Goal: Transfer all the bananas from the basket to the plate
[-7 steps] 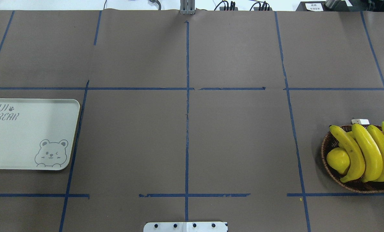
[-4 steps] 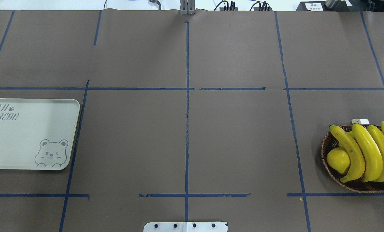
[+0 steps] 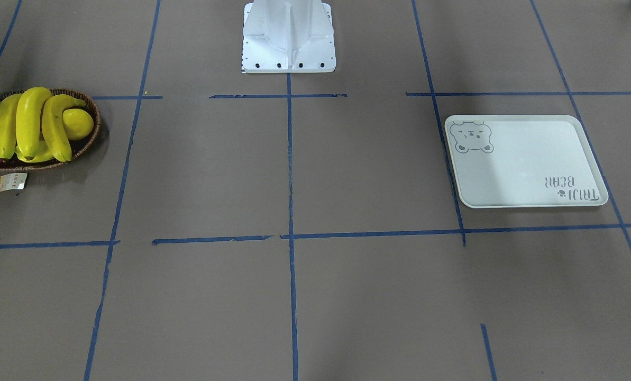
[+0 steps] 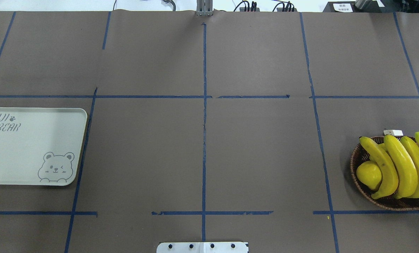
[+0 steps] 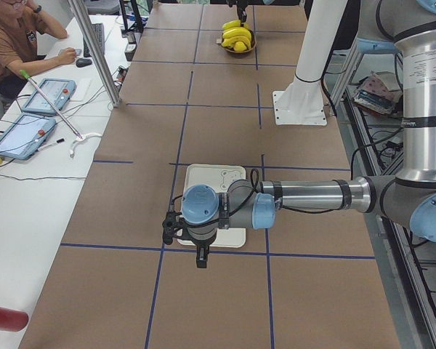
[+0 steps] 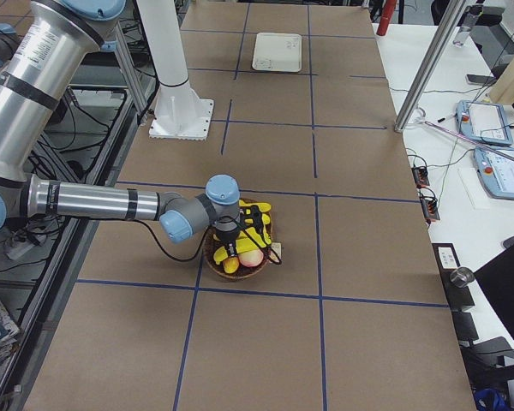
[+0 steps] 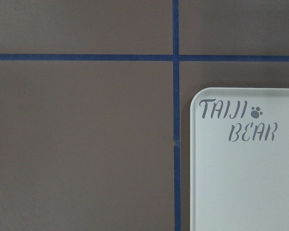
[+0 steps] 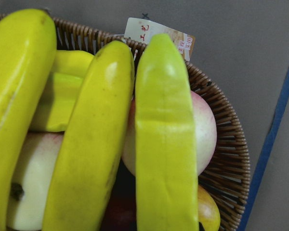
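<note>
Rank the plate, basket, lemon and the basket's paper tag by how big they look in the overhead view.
1. plate, clearly largest.
2. basket, though the view's right edge cuts it off.
3. lemon.
4. paper tag, smallest; only part of it shows beyond the basket's rim.

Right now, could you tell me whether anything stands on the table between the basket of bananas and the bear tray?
Nothing visible does. Between the wicker basket of bananas and the bear-print tray lies only bare brown table with blue tape lines. The white robot pedestal stands off that path, and the tray holds nothing.
</note>
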Tool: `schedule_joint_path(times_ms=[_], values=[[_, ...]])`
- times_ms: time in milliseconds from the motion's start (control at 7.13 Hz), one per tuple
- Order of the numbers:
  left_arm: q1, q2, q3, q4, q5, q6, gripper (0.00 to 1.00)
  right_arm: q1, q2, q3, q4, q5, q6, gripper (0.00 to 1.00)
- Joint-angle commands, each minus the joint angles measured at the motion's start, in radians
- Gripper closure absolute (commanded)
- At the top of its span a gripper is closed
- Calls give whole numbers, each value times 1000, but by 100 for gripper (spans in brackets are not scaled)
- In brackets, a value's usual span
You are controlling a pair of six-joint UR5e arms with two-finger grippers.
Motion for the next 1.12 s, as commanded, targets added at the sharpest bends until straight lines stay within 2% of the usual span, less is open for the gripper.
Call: schedule_joint_path(times_ms=[0, 281, 421, 561, 702, 982], values=[[2, -8, 15, 0, 0, -2, 0, 6, -5, 15, -1, 8, -12, 100], [2, -10, 11, 2, 0, -3, 0, 32, -43, 51, -2, 34, -42, 100], [0, -10, 9, 2, -2, -6, 0, 99, -50, 51, -8, 92, -84, 100], [0, -5, 8, 2, -5, -6, 0, 218, -45, 51, -13, 198, -136, 100], [0, -4, 9, 0, -33, -6, 0, 277, -44, 52, -15, 240, -154, 100], [0, -2, 8, 0, -35, -8, 0, 414, 22, 48, -54, 267, -156, 100]])
